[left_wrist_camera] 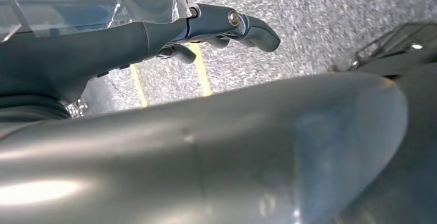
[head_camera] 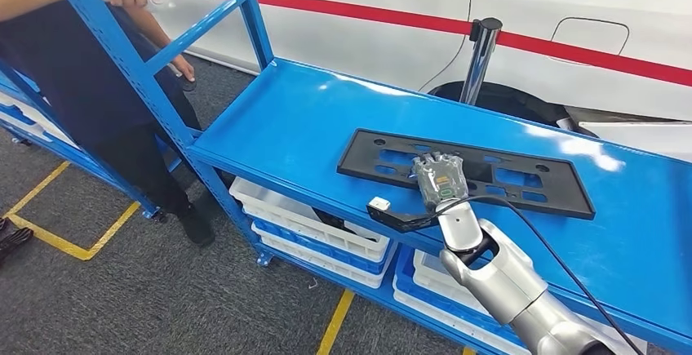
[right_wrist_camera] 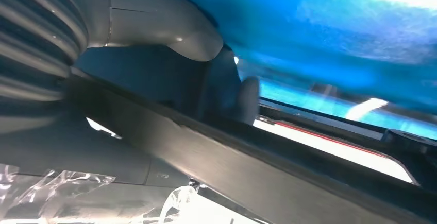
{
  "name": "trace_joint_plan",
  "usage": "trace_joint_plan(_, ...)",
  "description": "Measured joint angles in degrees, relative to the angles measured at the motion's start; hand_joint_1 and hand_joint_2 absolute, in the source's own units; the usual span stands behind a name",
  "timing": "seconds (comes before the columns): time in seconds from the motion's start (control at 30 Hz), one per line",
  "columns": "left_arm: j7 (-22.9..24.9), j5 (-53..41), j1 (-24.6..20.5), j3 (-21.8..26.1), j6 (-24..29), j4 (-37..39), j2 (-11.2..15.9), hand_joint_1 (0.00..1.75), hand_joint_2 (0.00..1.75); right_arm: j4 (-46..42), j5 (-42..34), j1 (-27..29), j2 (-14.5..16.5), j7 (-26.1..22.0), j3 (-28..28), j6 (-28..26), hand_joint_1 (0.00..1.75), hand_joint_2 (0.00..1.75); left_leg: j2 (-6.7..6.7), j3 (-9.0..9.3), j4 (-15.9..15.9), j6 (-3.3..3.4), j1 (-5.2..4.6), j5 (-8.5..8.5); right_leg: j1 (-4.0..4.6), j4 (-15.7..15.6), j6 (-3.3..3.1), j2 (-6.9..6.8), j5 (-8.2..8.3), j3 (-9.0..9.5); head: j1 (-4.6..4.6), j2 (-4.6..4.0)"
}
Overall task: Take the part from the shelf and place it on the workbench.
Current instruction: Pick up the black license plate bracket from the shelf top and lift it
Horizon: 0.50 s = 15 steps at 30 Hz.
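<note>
On the far left a person (head_camera: 82,69) stands by the blue shelf (head_camera: 294,126), one hand raised to its upright. Lower and nearer, white crates (head_camera: 310,224) sit stacked on the tier under the top board, and what they hold I cannot make out; more white crates (head_camera: 432,286) lie further right beneath the same board. Above the top board the black flat part (head_camera: 522,177) is held raised, so I judge the task under way: the carry and the setting down on the worktop are left to do. The right hand (head_camera: 439,179) grips the part's near edge, and the right wrist view shows thumb and fingers closed around that edge. The left hand (left_wrist_camera: 216,28) hangs over the floor, fingers loosely curled and holding nothing
</note>
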Motion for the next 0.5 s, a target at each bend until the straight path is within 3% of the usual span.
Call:
trace_joint_plan(0.03, 0.0, 0.0, 0.1, 0.0, 0.0, 0.0, 0.0, 0.00, 0.00, 0.3, 0.0, 0.0, 0.1, 0.0, 0.0, -0.1, 1.75, 1.75, 0.00, -0.16, 0.4, -0.08, 0.11, 0.38, -0.03, 0.0, 0.02, 0.01, 0.02, 0.02, 0.00, 0.00)
trace_joint_plan(0.07, -0.1, 0.0, 0.1, 0.0, 0.0, 0.0, 0.0, 0.00, 0.00, 0.7, 0.0, -0.1, 0.2, 0.0, -0.1, -0.1, 1.75, 1.75, 0.00, 0.92, -1.7, -0.07, 0.17, 1.77, -0.09, 0.0, 0.08, 0.03, 0.05, 0.09, 0.00, 0.00)
trace_joint_plan(0.13, -0.3, 0.0, 0.0, 0.0, 0.0, 0.0, 0.0, 0.00, 0.00, 1.1, -0.1, -0.5, 0.5, 0.0, -0.3, -0.3, 1.75, 1.75, -0.01, 5.49, -10.9, 0.20, 0.18, 5.53, -0.16, 0.0, 0.36, 0.07, 0.13, 0.22, -0.01, 0.00)
trace_joint_plan(0.2, -0.5, -0.1, -0.2, 0.0, 0.0, 0.0, 0.0, 0.00, 0.00, 1.4, -0.2, -0.8, 0.8, 0.0, -0.6, -0.5, 1.75, 1.75, -0.02, 8.54, -17.3, 0.68, -0.16, 7.46, -0.08, -0.1, 1.03, 0.10, 0.14, 0.33, 0.00, 0.00)
trace_joint_plan(0.33, -1.0, 0.0, -0.3, 0.0, 0.1, 0.0, 0.0, 0.00, 0.00, 1.9, -1.0, -0.9, 0.9, -0.4, -1.1, -2.0, 1.75, 1.75, 0.05, 9.04, -18.5, 2.23, -0.44, 8.29, -0.17, 0.0, 2.53, 0.12, -0.15, 0.43, 0.02, 0.00)
trace_joint_plan(0.4, -1.4, 0.2, -0.2, 0.1, 0.4, 0.0, 0.0, 0.00, 0.00, 1.5, -2.0, -0.5, 0.8, -1.7, -1.4, -5.0, 1.75, 1.75, 0.18, 9.15, -19.0, 3.04, -0.30, 8.96, -0.05, 4.5, 2.57, 0.14, -3.10, -1.63, 0.04, 0.00)
trace_joint_plan(0.47, -2.1, 0.7, 0.1, 0.2, 0.9, 0.0, 0.0, 0.00, 0.00, -0.1, -2.9, 0.6, 0.8, -3.1, -1.7, -7.9, 1.75, 1.75, 0.33, 8.89, -19.0, 3.42, -0.57, 9.03, 0.11, 12.7, 2.45, 0.16, -7.35, -5.53, 0.04, 0.00)
trace_joint_plan(0.5, -2.5, 1.0, 0.3, 0.2, 1.1, 0.0, 0.0, 0.00, 0.00, -1.6, -3.2, 1.4, 0.8, -3.5, -1.8, -9.1, 1.75, 1.75, 0.37, 8.83, -19.0, 3.48, -0.68, 9.03, 0.14, 16.0, 2.45, 0.16, -8.44, -7.06, 0.04, 0.00)
